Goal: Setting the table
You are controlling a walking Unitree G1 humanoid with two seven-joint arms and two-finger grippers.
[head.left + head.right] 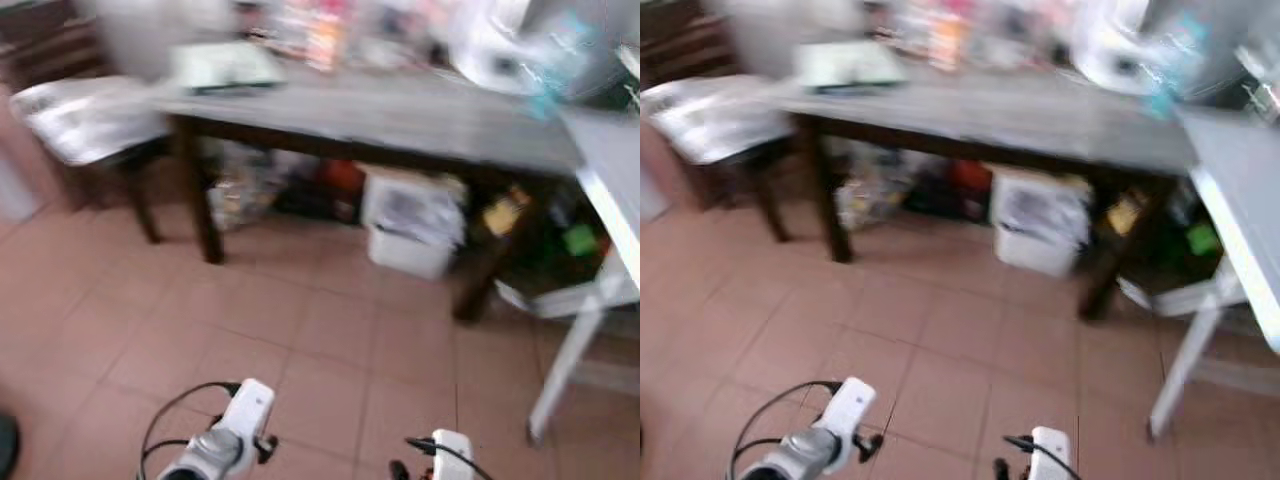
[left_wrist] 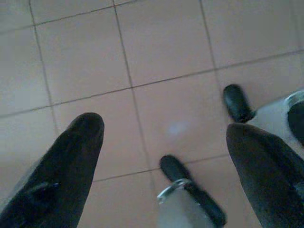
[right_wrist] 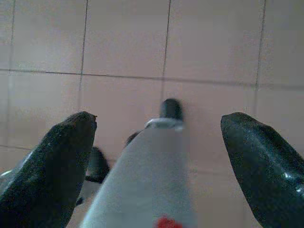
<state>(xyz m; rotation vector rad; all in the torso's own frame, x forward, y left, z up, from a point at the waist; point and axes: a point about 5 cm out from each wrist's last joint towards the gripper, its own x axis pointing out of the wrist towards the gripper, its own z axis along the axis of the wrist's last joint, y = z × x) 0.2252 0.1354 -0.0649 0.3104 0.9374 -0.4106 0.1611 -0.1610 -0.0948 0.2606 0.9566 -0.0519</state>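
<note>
Low in the foreground, two silver arms hanging over a pink tiled floor (image 1: 300, 330), neither at work. Left gripper (image 2: 164, 142) spread wide and holding nothing, black fingers (image 2: 71, 161) well apart above bare tiles. Right gripper (image 3: 159, 142) likewise splayed and empty, pointing down at the floor past the robot's own leg (image 3: 147, 180).

Ahead, across open floor, a long grey-topped table (image 1: 400, 120) on dark legs, blurred with the camera's motion. Along its far edge a row of colourful clutter (image 1: 330, 30), too smeared to name, with a flat greenish tray or mat (image 1: 225, 68) near the left end. Underneath, a white box (image 1: 412, 222) and assorted bags and containers. To the left, a chair (image 1: 85, 120) with a pale patterned seat; to the right, the corner of a white table (image 1: 610, 200) on thin white legs.

Judged from this: setting not yet begun in any visible way. No plates, cutlery or glasses recognisable on the near part of the tabletop, nothing carried in either gripper. Left to do, apparently everything: closing the gap to the table, fetching the tableware, laying it out.
</note>
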